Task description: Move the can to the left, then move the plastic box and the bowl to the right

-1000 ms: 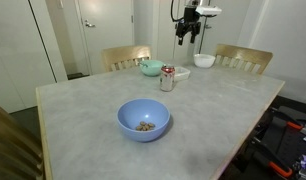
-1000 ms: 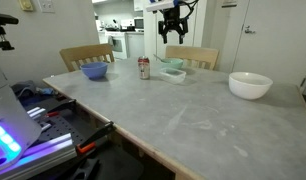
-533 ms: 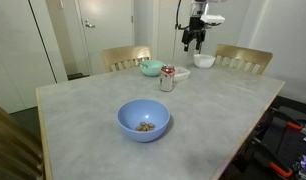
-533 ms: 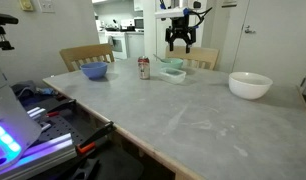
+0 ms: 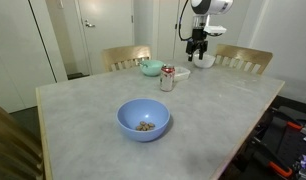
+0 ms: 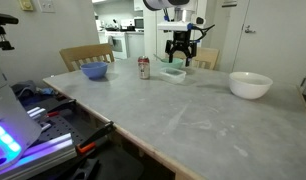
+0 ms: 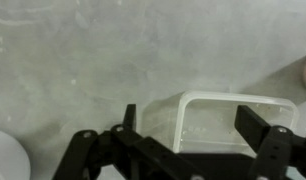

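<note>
The table (image 5: 83, 110) is carrying everything, and the gripper (image 5: 198, 50) is hanging over its far part with its jaws spread wide and nothing between them. The bowl (image 5: 143, 120), the largest dish, is sitting well away from the gripper with some scraps inside. As far as the task goes, it is looking untouched.

The plastic box (image 7: 228, 125) is lying directly beneath the gripper. In the wrist view its rim is showing between the two fingers, clear of both. The can (image 6: 144, 68) is standing upright near the gripper, just beside the box.

I cannot tell from the can's place alone whether its shift to the left is finished. The gripper poised over the box is suggesting that the box is the step in hand. Both box and bowl are waiting to go right.
</note>
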Controlling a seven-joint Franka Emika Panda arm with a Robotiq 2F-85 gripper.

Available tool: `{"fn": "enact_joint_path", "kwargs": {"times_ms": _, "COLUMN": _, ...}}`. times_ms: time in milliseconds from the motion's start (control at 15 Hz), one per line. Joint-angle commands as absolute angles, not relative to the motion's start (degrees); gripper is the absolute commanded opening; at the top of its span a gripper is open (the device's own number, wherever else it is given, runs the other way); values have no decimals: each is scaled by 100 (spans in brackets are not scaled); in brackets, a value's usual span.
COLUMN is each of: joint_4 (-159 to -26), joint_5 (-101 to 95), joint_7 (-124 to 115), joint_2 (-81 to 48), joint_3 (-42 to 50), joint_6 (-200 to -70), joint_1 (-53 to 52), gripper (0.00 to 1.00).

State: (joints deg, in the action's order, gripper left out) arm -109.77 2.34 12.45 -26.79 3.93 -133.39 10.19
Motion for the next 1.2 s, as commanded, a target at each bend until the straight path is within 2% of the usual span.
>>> {"fn": "enact_joint_path", "kwargs": {"times_ms": 0, "joint_4": -10866, "joint_5": 402, "joint_7": 1488, "joint_2": -2925, "joint_3": 278, "joint_6": -13208, "joint_1": 1163, "gripper": 100}}
{"fn": "enact_joint_path", "kwargs": {"times_ms": 1067, "joint_4": -10396, "joint_5": 1369, "joint_7": 1573, "joint_2": -3793, "joint_3": -132, "joint_6": -14338, "joint_1": 1553, "gripper": 100}}
{"fn": "enact_joint_path", "kwargs": {"times_ms": 1133, "joint_4": -10360, "joint_5": 1354, "joint_7": 1574, "joint_2": -3838, "joint_3": -142, "joint_6": -14379, "joint_1": 1570, "gripper": 89}}
